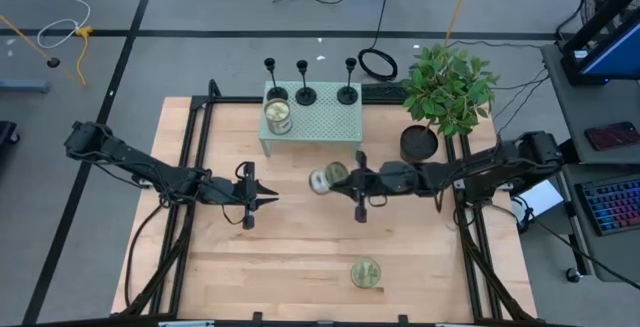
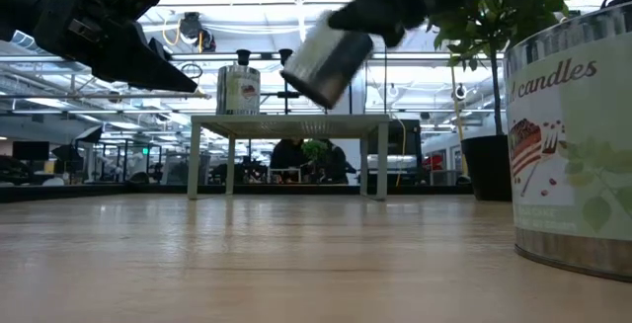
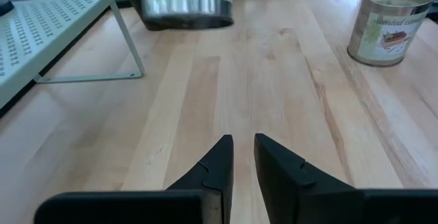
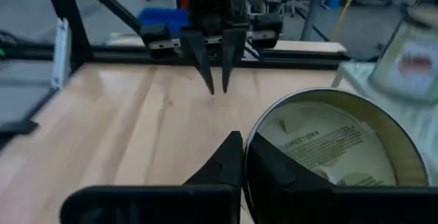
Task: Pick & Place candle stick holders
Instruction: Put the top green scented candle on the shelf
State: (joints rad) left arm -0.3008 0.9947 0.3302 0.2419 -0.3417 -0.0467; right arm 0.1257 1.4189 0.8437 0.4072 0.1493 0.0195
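Three black candle stick holders point(image 1: 272, 92) point(image 1: 305, 94) point(image 1: 347, 92) stand upright on their round bases along the far edge of a pale-green perforated stand point(image 1: 325, 119). My right gripper point(image 1: 340, 178) is near the stand's front edge, above the table. It is shut on a candle tin point(image 1: 327, 178), which also shows in the low view point(image 2: 326, 61). My left gripper point(image 1: 272, 200) hovers left of it, empty, its fingers point(image 3: 222, 159) a narrow gap apart and pointing toward the tin. My right gripper holds the candle tin by its rim point(image 4: 254, 136). One finger point(image 4: 229, 157) is outside the wall and the other point(image 4: 274, 172) lies over the round face inside the rim. The fingers come level from the table's right. The tin is lifted clear and tilted.
A second candle tin point(image 1: 366, 273) stands on the table near the front edge. A candle jar point(image 1: 278, 117) stands on the stand's left part. A potted plant in a black pot point(image 1: 419, 144) stands right of the stand. Bare wood lies between the arms.
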